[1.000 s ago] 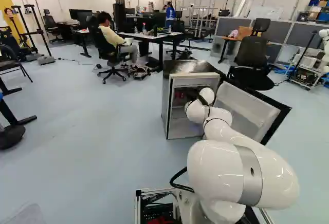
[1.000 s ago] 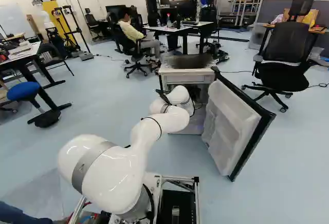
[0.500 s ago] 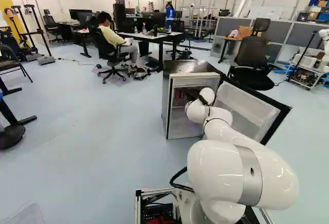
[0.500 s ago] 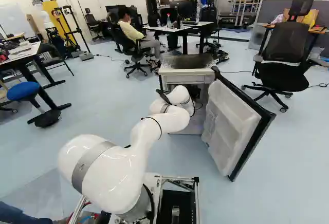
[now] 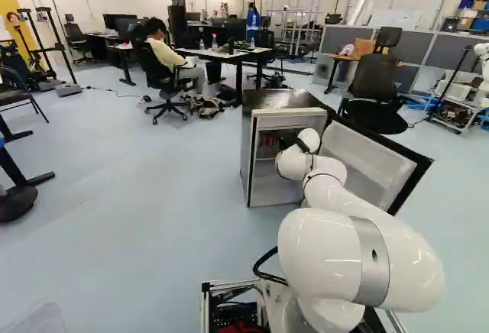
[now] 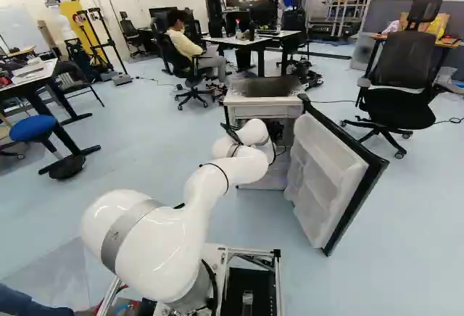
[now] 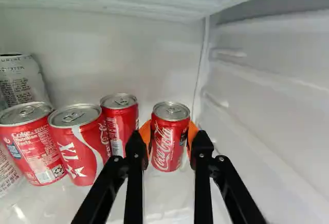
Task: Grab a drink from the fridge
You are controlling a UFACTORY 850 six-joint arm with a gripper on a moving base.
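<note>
Inside the fridge (image 5: pixel 247 161), at its opening, the one white arm (image 6: pixel 246 165) reaches in with one black gripper (image 5: pixel 286 143). In the wrist view, the two fingers of the gripper (image 7: pixel 169 137) are clamped on one small red can (image 7: pixel 170 141), with an orange pad on each side of it. This can is upright inside the fridge, near its white side wall (image 7: pixel 264 95).

Three more red cans (image 7: pixel 82 144) stand in the fridge, the closest one just beside a finger. Behind them is one grey printed can (image 7: pixel 21 80), and also one pale printed thing (image 7: pixel 7 173), partly out of view, whose kind one cannot tell.

One door (image 6: pixel 326 178) of the fridge is wide open and stands beside the arm. Behind the fridge there are one desk (image 6: pixel 250 43) and, on its door side, one black office chair (image 6: pixel 403 66).

The cans are round, of shiny metal, with silver lids. The fridge has a dark, glossy top and a smooth white lining with moulded ridges; the door has a pale moulded inside and a black edge.
</note>
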